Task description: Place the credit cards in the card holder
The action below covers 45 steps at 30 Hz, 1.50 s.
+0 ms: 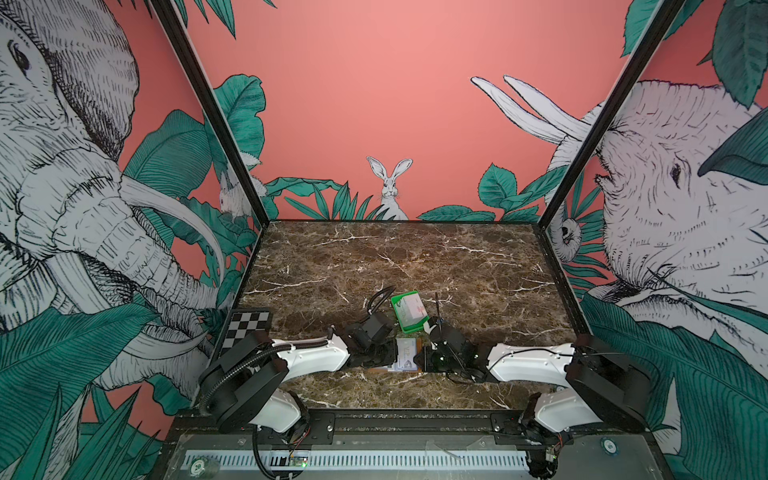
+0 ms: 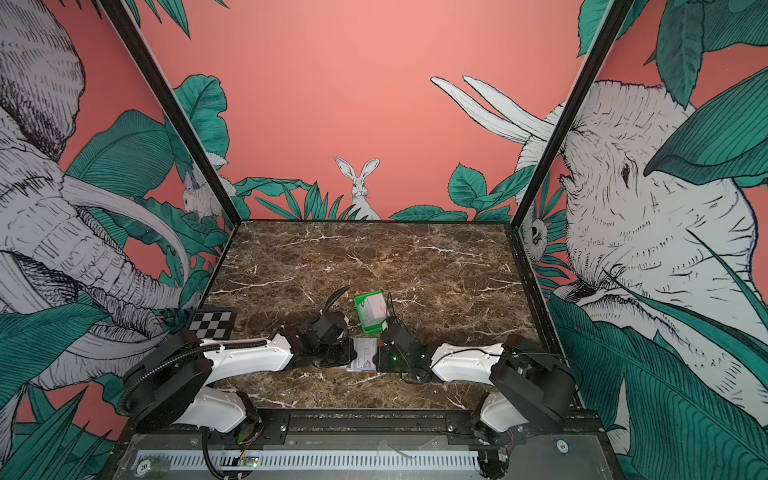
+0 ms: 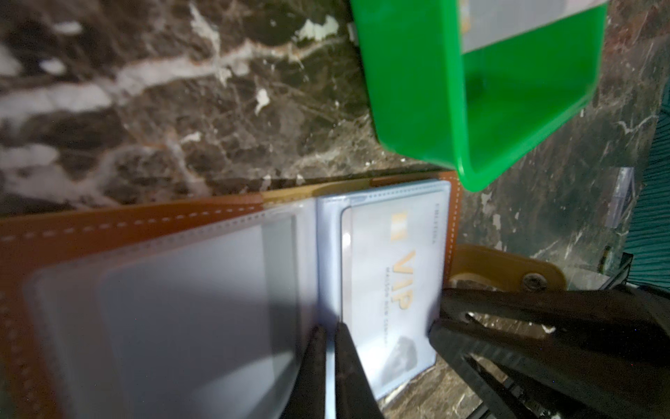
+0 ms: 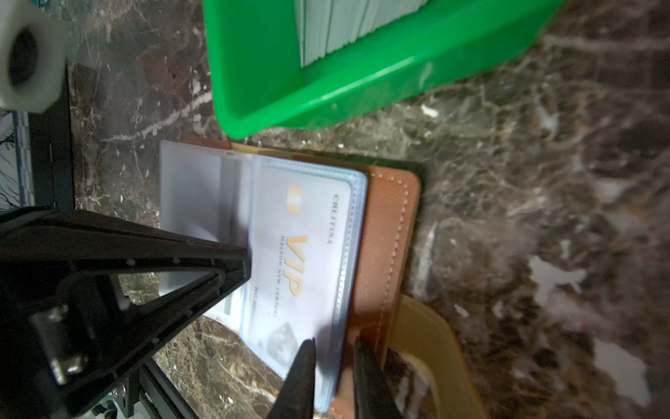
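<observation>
Tan-brown leather-look card holder (image 4: pixel 391 217) lies open just beside the bright green plastic tray (image 4: pixel 344 94) holding the pale credit cards (image 4: pixel 362 29). Your left gripper (image 3: pixel 329 330) pinches a clear sleeve leaf (image 3: pixel 329 381); right gripper (image 4: pixel 333 342) straddles the sleeve edges (image 4: pixel 357 225), grip unclear. Peel gently, don't drag.

My left gripper (image 3: pixel 330 326) is matt black plastic; card holder (image 3: pixel 108 221) grained leather-look, sleeves (image 3: pixel 181 308) glossy clear, tray (image 3: pixel 417 90) shiny plastic.
</observation>
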### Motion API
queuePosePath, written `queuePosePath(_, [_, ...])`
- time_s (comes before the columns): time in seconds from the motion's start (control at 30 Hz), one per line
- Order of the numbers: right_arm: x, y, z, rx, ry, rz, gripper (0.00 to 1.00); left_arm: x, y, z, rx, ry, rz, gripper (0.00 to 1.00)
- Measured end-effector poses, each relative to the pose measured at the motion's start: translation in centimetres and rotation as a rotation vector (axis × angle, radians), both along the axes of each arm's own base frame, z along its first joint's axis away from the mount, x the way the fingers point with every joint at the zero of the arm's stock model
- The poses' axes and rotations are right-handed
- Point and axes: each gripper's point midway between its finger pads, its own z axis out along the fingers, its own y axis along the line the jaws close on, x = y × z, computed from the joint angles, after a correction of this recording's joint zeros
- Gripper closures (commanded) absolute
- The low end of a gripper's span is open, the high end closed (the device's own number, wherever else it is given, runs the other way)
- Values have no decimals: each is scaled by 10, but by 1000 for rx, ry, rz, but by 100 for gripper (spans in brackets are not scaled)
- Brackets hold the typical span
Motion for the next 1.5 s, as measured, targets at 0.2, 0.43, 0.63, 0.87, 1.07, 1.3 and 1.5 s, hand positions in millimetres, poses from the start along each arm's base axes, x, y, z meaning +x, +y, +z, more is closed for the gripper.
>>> queuePosePath(0.2, [0, 4, 2, 19, -1, 9, 80, 1, -2, 0, -9, 1, 3, 90])
queuePosePath(0.43, [0, 2, 6, 15, -16, 20, 80, 3, -11, 1, -54, 4, 19, 91])
queuePosePath(0.63, [0, -3, 21, 15, -56, 27, 77, -8, -23, 3, -90, 19, -9, 91])
queuePosePath(0.87, [-1, -9, 24, -7, -68, 28, 72, -18, -36, 5, -131, 36, -31, 91])
queuePosePath(1.07, [-5, -12, 23, -26, -67, 47, 69, -18, -37, 5, -138, 38, -27, 91])
queuePosePath(1.3, [-6, -9, 29, -23, -76, 59, 66, -17, -28, 15, -130, 12, -5, 92])
queuePosePath(1.5, [-4, -3, 36, -12, -89, 69, 66, -16, -23, 22, -127, -6, 8, 93])
